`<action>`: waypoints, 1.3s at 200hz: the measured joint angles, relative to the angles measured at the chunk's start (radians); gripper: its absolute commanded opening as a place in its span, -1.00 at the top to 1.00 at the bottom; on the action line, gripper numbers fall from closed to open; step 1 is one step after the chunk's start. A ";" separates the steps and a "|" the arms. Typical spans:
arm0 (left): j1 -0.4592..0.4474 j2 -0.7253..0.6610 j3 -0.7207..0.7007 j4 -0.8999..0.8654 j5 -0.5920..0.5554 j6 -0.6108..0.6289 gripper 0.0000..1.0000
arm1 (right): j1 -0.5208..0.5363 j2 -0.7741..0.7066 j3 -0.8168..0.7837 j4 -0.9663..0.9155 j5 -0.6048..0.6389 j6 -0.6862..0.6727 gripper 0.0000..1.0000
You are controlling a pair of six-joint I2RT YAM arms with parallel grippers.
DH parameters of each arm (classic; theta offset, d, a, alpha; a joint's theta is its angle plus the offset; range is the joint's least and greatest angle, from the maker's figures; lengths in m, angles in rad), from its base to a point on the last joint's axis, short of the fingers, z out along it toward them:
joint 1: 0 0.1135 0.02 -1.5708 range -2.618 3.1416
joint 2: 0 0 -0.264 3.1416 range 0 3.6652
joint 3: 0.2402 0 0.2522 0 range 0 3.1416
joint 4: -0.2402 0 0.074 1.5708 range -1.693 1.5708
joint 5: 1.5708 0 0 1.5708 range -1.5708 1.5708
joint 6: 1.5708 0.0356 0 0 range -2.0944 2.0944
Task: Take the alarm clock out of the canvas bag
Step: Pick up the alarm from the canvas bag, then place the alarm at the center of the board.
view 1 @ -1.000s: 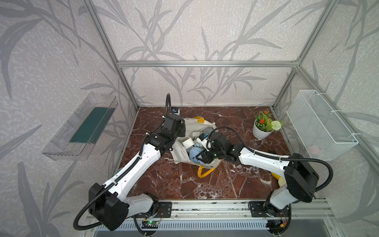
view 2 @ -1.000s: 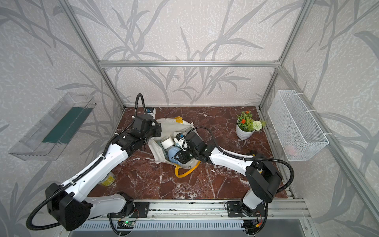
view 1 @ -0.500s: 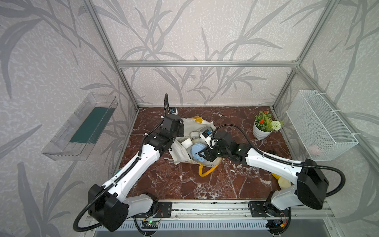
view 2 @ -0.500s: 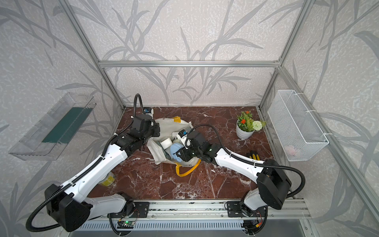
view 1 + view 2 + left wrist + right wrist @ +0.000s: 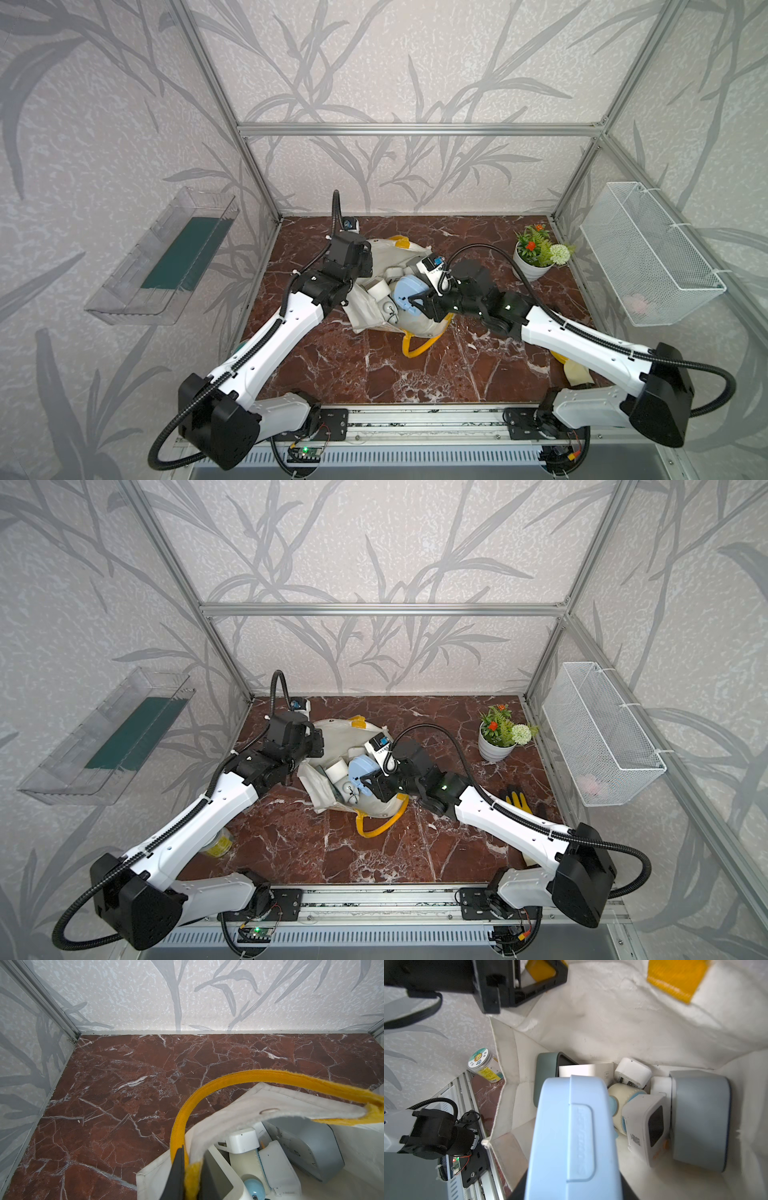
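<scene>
The right gripper (image 5: 413,300) had raised the pale-blue plastic alarm clock (image 5: 404,289) it grasped to the mouth of the cream canvas bag with yellow straps (image 5: 362,305), whose rim the left gripper (image 5: 192,1169) clenched; with extraction apparently underway, the next move likely needed a pull clear of the bag.

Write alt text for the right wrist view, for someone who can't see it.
A light blue alarm clock, gripped by the right gripper, fills the foreground at the mouth of the open canvas bag. Several other clocks, grey and white, lie inside. The left gripper pinches the bag's rim.
</scene>
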 measured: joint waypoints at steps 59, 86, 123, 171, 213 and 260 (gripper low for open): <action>0.002 0.000 0.000 0.001 0.006 -0.013 1.00 | -0.045 -0.169 -0.088 0.048 0.089 -0.014 0.63; 0.003 0.000 0.000 0.002 0.010 -0.015 1.00 | -0.098 -0.251 -0.162 0.074 0.112 -0.008 0.62; 0.003 0.000 0.000 0.002 0.011 -0.017 1.00 | -0.185 -0.332 -0.220 0.085 0.140 0.010 0.62; 0.003 0.000 -0.001 0.002 0.011 -0.018 1.00 | -0.309 -0.407 -0.277 0.085 0.151 0.060 0.62; 0.003 0.000 -0.001 0.002 0.011 -0.019 1.00 | -0.380 -0.401 -0.312 0.080 0.143 0.110 0.62; 0.003 -0.004 -0.003 0.002 0.011 -0.021 1.00 | -0.480 -0.362 -0.405 0.085 0.096 0.219 0.61</action>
